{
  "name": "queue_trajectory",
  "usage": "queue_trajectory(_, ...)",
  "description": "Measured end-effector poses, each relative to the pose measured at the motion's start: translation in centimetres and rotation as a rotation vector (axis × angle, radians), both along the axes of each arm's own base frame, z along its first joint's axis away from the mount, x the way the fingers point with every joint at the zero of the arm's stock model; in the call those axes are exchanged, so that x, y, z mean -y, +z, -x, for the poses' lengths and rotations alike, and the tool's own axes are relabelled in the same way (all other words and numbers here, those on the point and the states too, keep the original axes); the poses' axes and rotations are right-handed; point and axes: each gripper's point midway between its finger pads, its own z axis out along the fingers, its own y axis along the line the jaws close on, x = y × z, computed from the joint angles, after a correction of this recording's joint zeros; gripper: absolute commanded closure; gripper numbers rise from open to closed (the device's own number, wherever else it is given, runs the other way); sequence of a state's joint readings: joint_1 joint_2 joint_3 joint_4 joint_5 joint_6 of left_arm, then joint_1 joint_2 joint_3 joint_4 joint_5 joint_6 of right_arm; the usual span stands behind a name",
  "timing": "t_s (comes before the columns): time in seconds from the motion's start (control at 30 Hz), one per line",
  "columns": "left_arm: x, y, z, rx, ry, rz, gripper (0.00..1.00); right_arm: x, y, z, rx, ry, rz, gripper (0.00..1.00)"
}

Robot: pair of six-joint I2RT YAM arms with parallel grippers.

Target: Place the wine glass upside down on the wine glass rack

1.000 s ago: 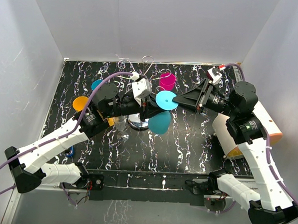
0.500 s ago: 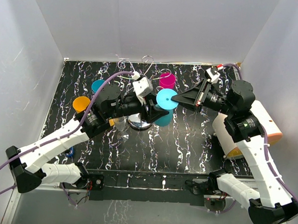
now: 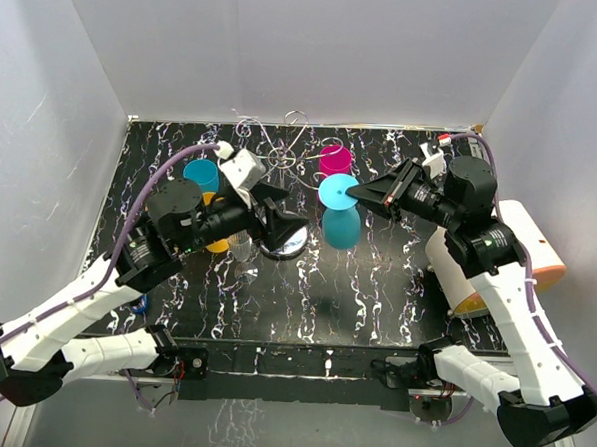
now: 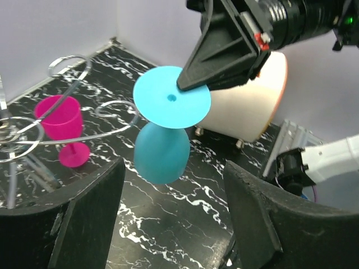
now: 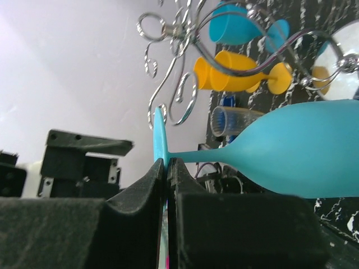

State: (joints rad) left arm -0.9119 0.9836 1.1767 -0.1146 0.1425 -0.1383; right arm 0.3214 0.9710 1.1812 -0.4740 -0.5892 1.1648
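The teal wine glass [image 3: 340,228] hangs upside down, bowl down and round foot up. My right gripper [image 3: 355,194] is shut on the rim of that foot; in the right wrist view the gripper [image 5: 167,165] pinches the thin disc, with the glass's bowl [image 5: 303,151] to the right. My left gripper [image 4: 174,218] is open with nothing between its fingers, a little left of the glass [image 4: 162,151]. The wine glass rack [image 3: 282,158], silver wire scrolls over a chrome dome base [image 3: 282,245], stands just left of the glass, its arms [image 4: 73,61] apart from it.
A magenta glass [image 3: 335,161] stands behind the teal one. On the rack's left side stand another teal glass [image 3: 201,172], orange glasses [image 5: 230,75] and a clear one [image 5: 230,120]. A white and orange cylinder [image 3: 487,258] lies at the right edge.
My left gripper has opened, let go of the teal glass and drawn back to the left. My right gripper has shut on the foot and now carries the glass.
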Motion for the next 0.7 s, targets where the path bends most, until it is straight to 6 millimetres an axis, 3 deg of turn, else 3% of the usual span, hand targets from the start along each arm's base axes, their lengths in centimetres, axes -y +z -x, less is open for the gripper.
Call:
queue_trajectory(0.2,-2.8,1.6,-1.4,0.004,0.166,0.034,0.29,0.1,-1.6,-2.9,-0.034,-0.074,0.042,1.00)
queue_trajectory(0.47,-6.1,0.8,-3.8,-0.012,0.396,0.001,0.29,-0.7,-1.0,-5.8,-0.015,-0.094,0.016,1.00)
queue_trajectory(0.7,-8.8,0.0,-5.4,-0.016,0.569,-0.035,0.29,-1.3,-1.4,-6.8,-0.027,-0.075,0.008,1.00)
